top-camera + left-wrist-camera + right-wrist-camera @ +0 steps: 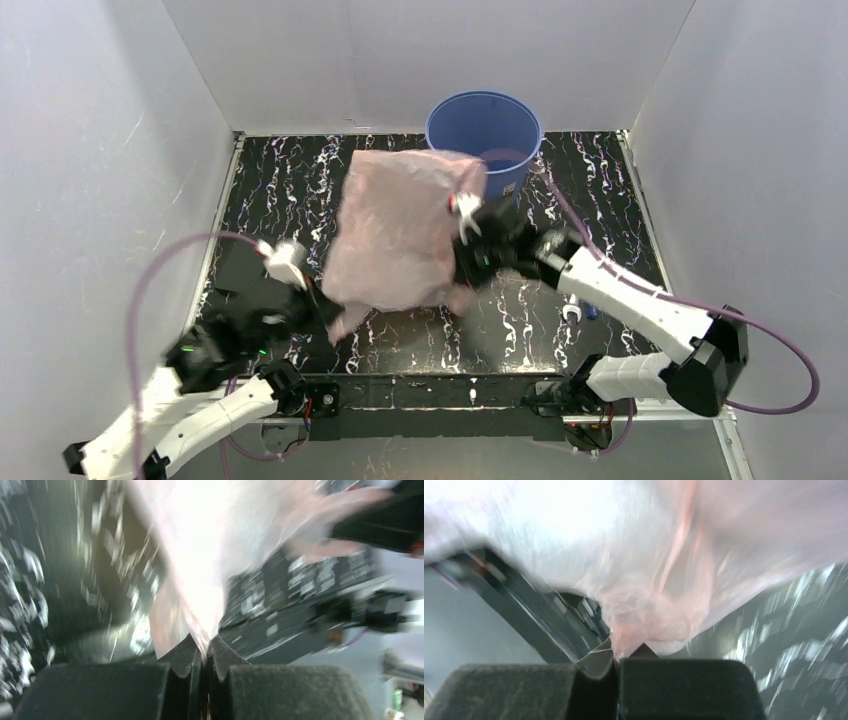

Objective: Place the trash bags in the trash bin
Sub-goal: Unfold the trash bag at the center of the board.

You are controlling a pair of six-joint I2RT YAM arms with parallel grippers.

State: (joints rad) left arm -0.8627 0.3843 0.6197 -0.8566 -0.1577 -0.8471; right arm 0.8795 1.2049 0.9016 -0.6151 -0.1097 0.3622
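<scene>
The pale-pink trash bag hangs spread above the middle of the table, held by both grippers. My left gripper is shut on the bag's lower left corner; the left wrist view shows the film pinched between the jaws of my left gripper. My right gripper is shut on the bag's right edge; the right wrist view shows bunched film caught in my right gripper. The blue trash bin stands upright at the back, just behind the bag's top right corner.
The table top is black with white marbling. White walls close in the left, back and right sides. A small white and blue object lies on the table under the right arm.
</scene>
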